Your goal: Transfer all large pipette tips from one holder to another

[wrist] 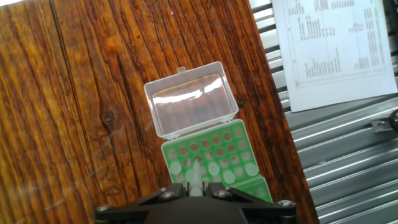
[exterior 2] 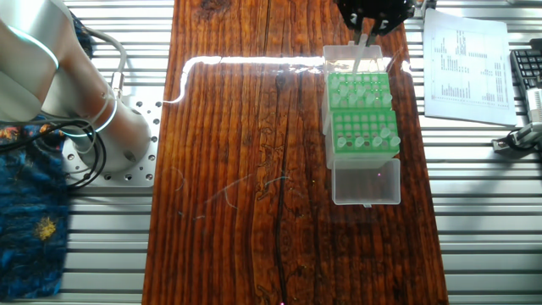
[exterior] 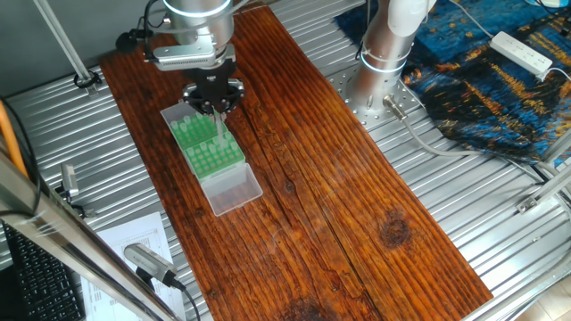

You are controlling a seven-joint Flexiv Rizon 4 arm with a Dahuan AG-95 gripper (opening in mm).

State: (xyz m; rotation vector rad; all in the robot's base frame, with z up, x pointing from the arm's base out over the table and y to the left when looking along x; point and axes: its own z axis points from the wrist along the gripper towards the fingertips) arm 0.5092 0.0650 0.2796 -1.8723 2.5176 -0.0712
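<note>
My gripper (exterior: 214,105) is shut on a translucent whitish large pipette tip (exterior: 219,127) that hangs point down over the green holder (exterior: 207,143) in a clear box. In the hand view the held tip (wrist: 196,173) sits between my fingers (wrist: 176,193), above the green holder (wrist: 214,146). Several more tips (wrist: 214,168) stand in a row of holes there. In the other fixed view my gripper (exterior 2: 369,30) is at the top edge with the tip (exterior 2: 362,52) over the far green holder (exterior 2: 359,88). The near green holder (exterior 2: 364,127) carries a few tips (exterior 2: 386,135).
The box's clear open lid (exterior 2: 366,182) lies flat on the wooden board (exterior 2: 254,169); it also shows in the hand view (wrist: 193,106). A printed sheet (exterior 2: 466,59) and a keyboard (exterior 2: 527,76) lie beside the board. The arm's base (exterior: 384,53) stands at the back by a blue cloth (exterior: 486,80).
</note>
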